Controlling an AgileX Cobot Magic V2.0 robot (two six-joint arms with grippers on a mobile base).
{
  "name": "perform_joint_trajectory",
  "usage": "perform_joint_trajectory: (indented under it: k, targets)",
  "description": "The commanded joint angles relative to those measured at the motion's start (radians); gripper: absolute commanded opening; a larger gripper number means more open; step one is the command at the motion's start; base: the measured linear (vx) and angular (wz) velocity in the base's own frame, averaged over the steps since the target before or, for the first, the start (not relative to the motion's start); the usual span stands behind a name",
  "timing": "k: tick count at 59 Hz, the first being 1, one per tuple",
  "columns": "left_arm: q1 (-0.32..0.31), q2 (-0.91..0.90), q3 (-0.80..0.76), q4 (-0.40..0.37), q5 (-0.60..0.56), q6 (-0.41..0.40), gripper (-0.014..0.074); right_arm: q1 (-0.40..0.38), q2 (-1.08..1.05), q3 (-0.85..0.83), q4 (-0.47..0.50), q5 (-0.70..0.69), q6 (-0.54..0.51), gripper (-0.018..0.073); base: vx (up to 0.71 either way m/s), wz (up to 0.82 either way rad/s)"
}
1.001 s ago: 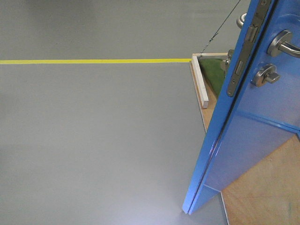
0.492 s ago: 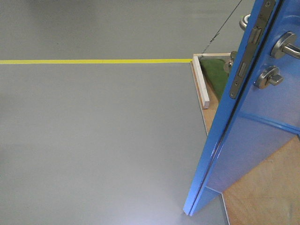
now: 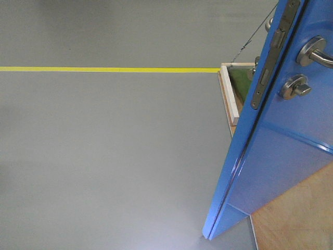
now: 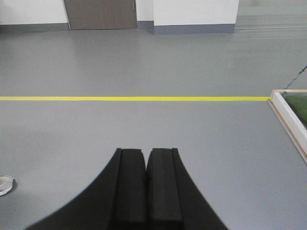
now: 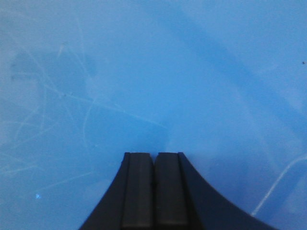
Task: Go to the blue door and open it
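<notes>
- Blue door (image 3: 281,156): top and right side cut off by the frame; lever handle (image 3: 314,52) truncated at the right edge.
- Green panel (image 3: 240,80): largely hidden behind the door edge.
- Round object (image 4: 5,184): cropped at the left edge, unidentifiable.

The blue door (image 3: 281,156) is smooth, glossy lacquer that catches light along its edge. In the right wrist view its face shows fine pale scratches. Toward two o'clock in the front view, the lever handle (image 3: 312,52), thumb-turn lock (image 3: 294,87) and edge plate (image 3: 270,57) look like satin silver metal. The floor (image 3: 104,156) is smooth grey with a soft sheen, crossed by a matt yellow tape line (image 3: 104,69). At five o'clock lies a bare, grainy plywood board (image 3: 296,219). The left gripper (image 4: 145,152) and right gripper (image 5: 154,155) look matt black and rubbery.
</notes>
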Motion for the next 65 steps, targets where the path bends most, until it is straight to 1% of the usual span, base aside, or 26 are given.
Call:
perform_joint_trajectory:
  k: [1, 65]
  targets:
    - [0.002, -0.014, -0.027, -0.002, -0.080, -0.007, 0.0073, 0.001, -0.009, -0.031, 0.037, -0.068, -0.008, 0.0008, 0.10, 0.07]
    - [0.002, -0.014, -0.027, -0.002, -0.080, -0.007, 0.0073, 0.001, -0.009, -0.031, 0.037, -0.068, -0.008, 0.0008, 0.13, 0.06]
